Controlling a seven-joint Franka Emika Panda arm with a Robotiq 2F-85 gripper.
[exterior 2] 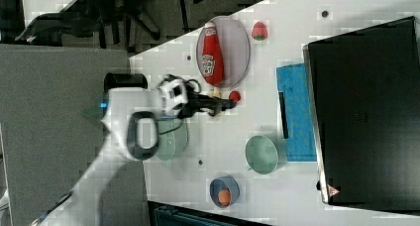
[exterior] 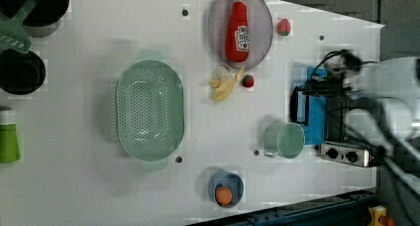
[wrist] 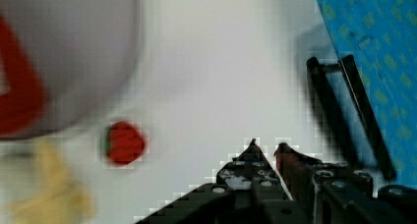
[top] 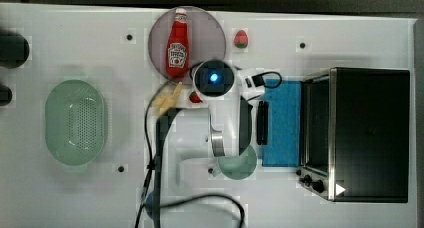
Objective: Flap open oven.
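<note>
Oven (top: 370,133) door (top: 282,123) is lying flapped down, handle (top: 262,122) outermost; gripper (wrist: 265,148), fingers nearly together and seemingly holding nothing, is hovering beside it.

Three cameras look down from well above on the same white desk (top: 75,188), the top view straight overhead and the left and right views slightly angled, all sharing the oven (top: 367,133) and ketchup bottle (top: 177,45), while the wrist camera looks closely past the tool (wrist: 265,145) at the desk.
</note>
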